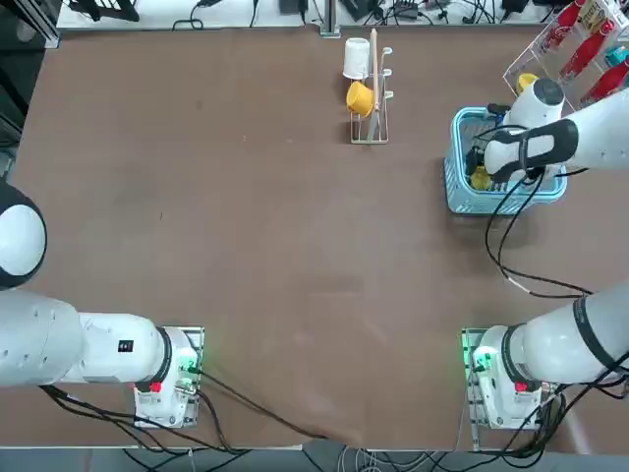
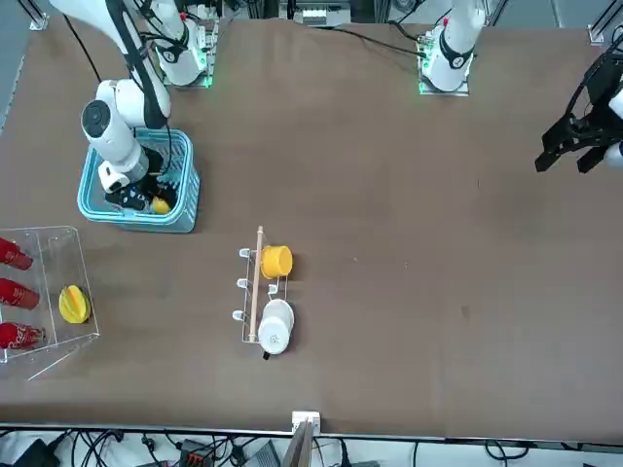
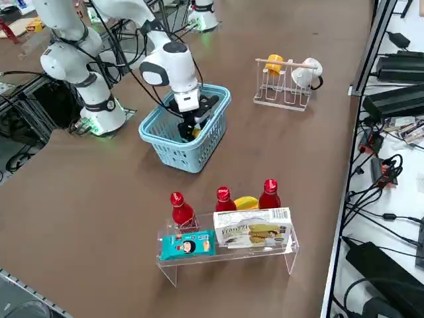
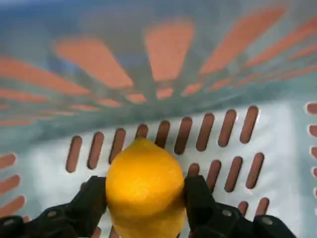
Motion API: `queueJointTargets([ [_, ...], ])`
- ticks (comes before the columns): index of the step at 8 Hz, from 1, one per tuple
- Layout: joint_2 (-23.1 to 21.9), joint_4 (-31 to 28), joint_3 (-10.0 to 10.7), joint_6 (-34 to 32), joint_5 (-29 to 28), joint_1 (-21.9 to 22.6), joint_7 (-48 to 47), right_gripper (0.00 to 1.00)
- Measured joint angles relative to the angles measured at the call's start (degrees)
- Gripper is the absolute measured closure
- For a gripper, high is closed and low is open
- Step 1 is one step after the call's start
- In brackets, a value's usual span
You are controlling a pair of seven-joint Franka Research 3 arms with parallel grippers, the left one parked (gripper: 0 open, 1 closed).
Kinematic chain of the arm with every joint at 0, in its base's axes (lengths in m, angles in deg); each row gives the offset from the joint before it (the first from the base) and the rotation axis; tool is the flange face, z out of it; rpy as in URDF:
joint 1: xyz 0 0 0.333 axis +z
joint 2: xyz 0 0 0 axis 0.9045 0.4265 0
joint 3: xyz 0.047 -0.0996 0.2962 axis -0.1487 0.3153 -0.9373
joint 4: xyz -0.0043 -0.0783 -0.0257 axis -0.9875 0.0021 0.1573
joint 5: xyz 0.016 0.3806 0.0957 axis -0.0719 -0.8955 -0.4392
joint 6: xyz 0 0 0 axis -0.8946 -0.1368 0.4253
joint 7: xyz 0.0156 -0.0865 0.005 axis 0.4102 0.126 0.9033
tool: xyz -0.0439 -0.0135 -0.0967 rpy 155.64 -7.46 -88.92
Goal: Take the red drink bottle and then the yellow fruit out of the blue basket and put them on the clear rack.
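Yellow fruit [image 4: 145,189] sits low inside the blue basket [image 1: 460,194], and my right gripper [image 4: 146,198] is down in there with both black fingers [image 4: 92,202] pressed on its sides. Clear rack [image 3: 228,260] already carries three red bottles.

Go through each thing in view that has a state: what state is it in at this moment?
right gripper: down inside the basket, shut on the yellow fruit
yellow fruit: between the fingers, still in the basket
blue basket: upright on the table
clear rack: upright, holding three red bottles
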Motion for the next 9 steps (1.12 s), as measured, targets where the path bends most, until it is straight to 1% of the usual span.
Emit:
queueJointTargets([
  [1, -2.0, 2.6, 0.0, -5.4, 0.1, 0.0, 0.0, 0.13],
  [2, -4.7, 6.6, -0.1, -13.5, 0.1, 0.1, 0.0, 0.13],
  [4, -8.9, 15.6, -0.1, -28.0, 0.3, 0.1, 0.0, 0.13],
  [5, -9.7, 21.2, -0.1, -34.9, 0.9, 0.0, 0.1, 0.13],
  [6, -9.5, 27.6, 0.0, -41.9, 2.4, -0.1, 0.3, 0.13],
  [7, -8.8, 33.3, 0.3, -47.0, 4.3, -0.3, 1.6, 0.13],
  [8, -7.7, 37.7, 0.5, -49.7, 5.5, -1.0, 4.1, 0.13],
  [9, -6.0, 41.2, 0.7, -50.8, 6.1, -2.5, 7.6, 0.13],
])
